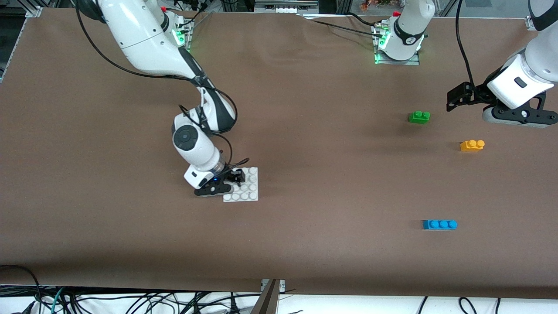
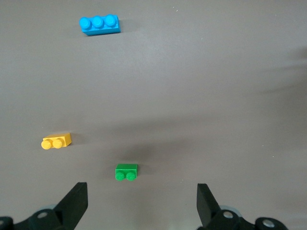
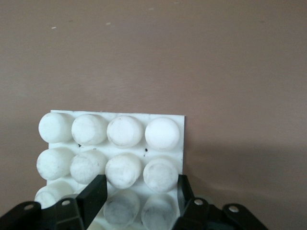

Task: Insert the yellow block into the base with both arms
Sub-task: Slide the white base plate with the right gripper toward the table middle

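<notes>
**Brown tabletop, four plastic pieces, two arms apart**

Blue comes first: the blue brick [image 1: 440, 224], three studs long, lies lowest in the front view, at the lower right of the frame, and shows again at the upper left of the left wrist view [image 2: 100, 24].

Next up the frame is the base [image 1: 247, 186], a white square plate of round studs, just left of centre. The right gripper [image 1: 236, 175] is down on it, reaching in from the edge toward the right arm's end of the tabletop. In the right wrist view its fingers [image 3: 94, 196] straddle two studs of the base [image 3: 163, 133], set at a narrow gap, with the studs between them; whether they press on the studs cannot be told.

Higher and far to the right lies the yellow block [image 1: 472, 145], studs up, alone on the tabletop [image 1: 314, 131] and well apart from the base. The left wrist view shows it at the frame's left [image 2: 56, 141].

Higher still, and a little toward the middle, sits the green brick [image 1: 419, 117], near the yellow block but not touching it [image 2: 126, 172].

At the upper right of the front view the left gripper [image 1: 453, 98] hangs in the air over bare tabletop beside the green brick. Its fingers [image 2: 73, 203] are spread wide and hold nothing.
</notes>
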